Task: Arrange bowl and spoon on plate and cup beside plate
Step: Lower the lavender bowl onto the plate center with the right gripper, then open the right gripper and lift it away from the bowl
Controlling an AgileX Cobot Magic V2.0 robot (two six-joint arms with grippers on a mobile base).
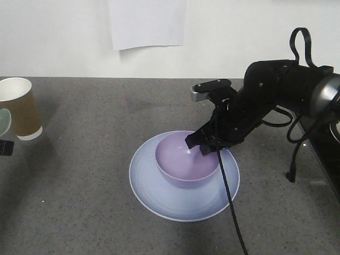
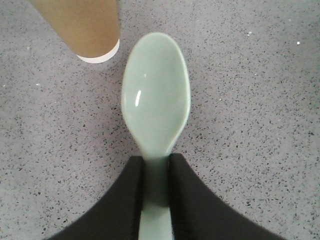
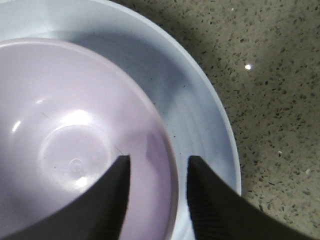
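We see the right gripper (image 3: 157, 167) with fingers parted astride the rim of the bowl (image 3: 65, 140), which sits on the plate (image 3: 200, 110). The left gripper (image 2: 156, 167) is clamped on the handle of the spoon (image 2: 156, 95), its scoop pointing to the frame's top, with the cup (image 2: 90, 25) at upper left.

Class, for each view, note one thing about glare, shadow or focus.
Front view: even light, faint shadows on the table; left wrist view: a white glint on the spoon; right wrist view: soft highlights inside the bowl, its shadow on the plate.
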